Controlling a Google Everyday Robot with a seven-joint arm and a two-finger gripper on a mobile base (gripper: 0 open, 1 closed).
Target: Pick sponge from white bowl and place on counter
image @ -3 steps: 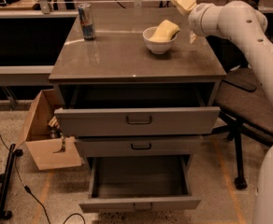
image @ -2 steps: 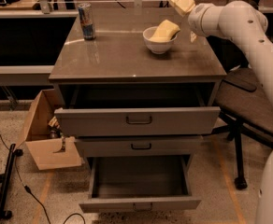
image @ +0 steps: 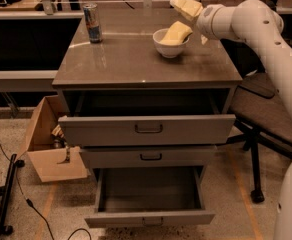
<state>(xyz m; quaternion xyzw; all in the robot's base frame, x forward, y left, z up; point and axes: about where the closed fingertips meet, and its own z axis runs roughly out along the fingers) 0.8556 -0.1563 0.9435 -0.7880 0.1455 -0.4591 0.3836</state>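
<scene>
The pale yellow sponge lies tilted in the white bowl, its upper end sticking out over the right rim. The bowl stands at the back right of the grey-brown counter. My gripper, at the end of the white arm with cream foam padding, hovers just above and behind the bowl, close to the sponge's upper end. It holds nothing that I can see.
A blue-and-silver can stands at the back left of the counter. The top drawer and bottom drawer are pulled open. A cardboard box sits on the floor at left, and a dark chair stands at right.
My gripper has shifted slightly left towards the bowl. The sponge, bowl and can have not moved.
</scene>
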